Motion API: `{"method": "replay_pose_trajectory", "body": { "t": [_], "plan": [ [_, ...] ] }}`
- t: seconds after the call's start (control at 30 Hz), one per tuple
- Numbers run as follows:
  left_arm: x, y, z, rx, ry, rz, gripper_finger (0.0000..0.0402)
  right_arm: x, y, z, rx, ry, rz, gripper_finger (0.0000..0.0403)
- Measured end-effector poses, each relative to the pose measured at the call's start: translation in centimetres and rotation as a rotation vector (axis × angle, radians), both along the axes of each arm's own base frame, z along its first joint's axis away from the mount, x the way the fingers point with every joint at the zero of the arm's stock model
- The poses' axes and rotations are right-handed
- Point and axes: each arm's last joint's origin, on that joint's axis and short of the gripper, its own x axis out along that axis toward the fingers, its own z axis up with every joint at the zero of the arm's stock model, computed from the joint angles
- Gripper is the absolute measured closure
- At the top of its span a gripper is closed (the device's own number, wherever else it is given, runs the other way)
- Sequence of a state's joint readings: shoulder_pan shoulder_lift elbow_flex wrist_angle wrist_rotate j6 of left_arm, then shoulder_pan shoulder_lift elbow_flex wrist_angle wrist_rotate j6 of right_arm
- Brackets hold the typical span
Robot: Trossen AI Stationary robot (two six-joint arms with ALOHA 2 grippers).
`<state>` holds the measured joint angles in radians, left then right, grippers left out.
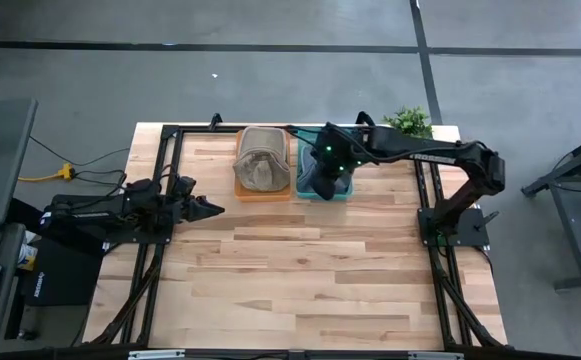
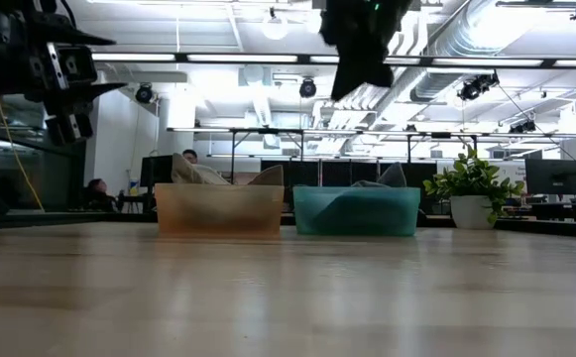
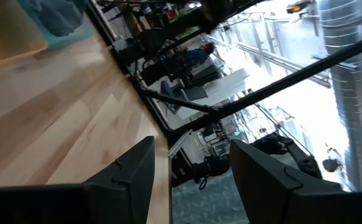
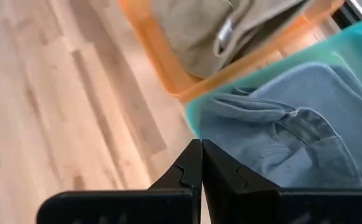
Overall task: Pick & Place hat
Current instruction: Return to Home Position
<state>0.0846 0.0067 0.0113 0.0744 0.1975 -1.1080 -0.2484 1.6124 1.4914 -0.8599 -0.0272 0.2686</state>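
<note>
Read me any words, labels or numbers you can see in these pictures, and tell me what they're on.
White lettering on the right arm: too small to read.
White lettering on the black box, high view: too small to read.
Nothing else carries readable text.

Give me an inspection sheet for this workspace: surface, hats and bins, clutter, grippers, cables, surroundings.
Surface: wooden table, no damage seen.
Job's things: tan cap in orange bin; other cap in blue bin; bins side by side at far edge.
Clutter: potted plant at far right corner.
Grippers: left gripper open, at table's left; right gripper shut, empty, above blue bin.
Cables: yellow cable on floor, left of table.
Surroundings: office desks; a person beyond the table.
</note>
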Motion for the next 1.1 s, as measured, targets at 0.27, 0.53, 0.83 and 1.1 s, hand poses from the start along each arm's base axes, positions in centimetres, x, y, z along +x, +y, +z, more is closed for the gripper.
{"method": "replay_pose_trajectory", "body": {
  "t": [0.27,0.53,0.83,1.1],
  "plan": [
    [0.0,0.1,-0.2,-0.005,0.025,0.048,0.0216,-1.3,1.8,2.4,-0.040,-0.071,0.041,0.0403],
    [0.0,0.2,-0.2,-0.006,0.024,0.078,0.0216,-1.2,3.0,2.1,-0.073,-0.174,0.081,0.0403],
    [0.0,0.2,-0.2,-0.004,0.024,0.077,0.0216,-4.2,4.5,-3.5,-0.001,-0.364,0.076,0.0403],
    [0.0,0.2,-0.2,-0.004,0.025,0.077,0.0216,-8.4,5.5,-7.3,-0.010,-0.472,0.104,0.0403]
  ]
}}
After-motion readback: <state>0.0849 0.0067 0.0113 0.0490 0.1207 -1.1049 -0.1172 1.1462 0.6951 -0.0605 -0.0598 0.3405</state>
